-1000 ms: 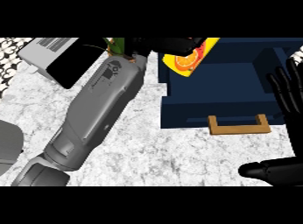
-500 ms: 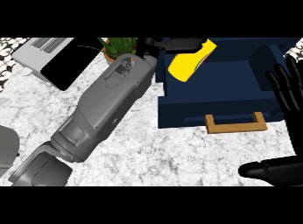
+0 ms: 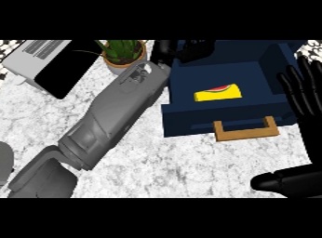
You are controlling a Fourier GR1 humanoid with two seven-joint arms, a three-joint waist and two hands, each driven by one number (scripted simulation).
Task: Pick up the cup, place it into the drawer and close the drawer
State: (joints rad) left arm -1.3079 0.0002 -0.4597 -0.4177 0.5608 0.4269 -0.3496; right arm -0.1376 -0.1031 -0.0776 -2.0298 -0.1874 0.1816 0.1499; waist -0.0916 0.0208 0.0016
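Nearest to us, at the right edge, the black right hand (image 3: 308, 116) rests open, its fingers straight and pointing up. It touches nothing.

Next comes the wooden handle (image 3: 244, 129) on the front of the dark blue open drawer (image 3: 260, 60). The drawer is pulled out across the white marble counter (image 3: 177, 162).

Inside the drawer lies the yellow cup with a red patch (image 3: 218, 93). It looks tipped on its side, not standing up. It sits near the middle of the drawer floor, apart from the walls. It looks small and light, so a bump could make it roll.

The long grey left arm (image 3: 109, 121) crosses the counter from the lower left. It ends at the black left hand (image 3: 184, 50), which is at the drawer's far left corner. The hand does not hold the cup. Its fingers look bent over the far edge, but I cannot tell for sure if they are wide or curled.

Here is what could go wrong, I think. If the drawer is pushed shut while the left hand is at the far edge, the hand could get caught. A fast push could also make the lying cup slide and rattle about.

Farther back stand a green plant in a tan pot (image 3: 123, 53) and a grey box with a black front (image 3: 50, 62).
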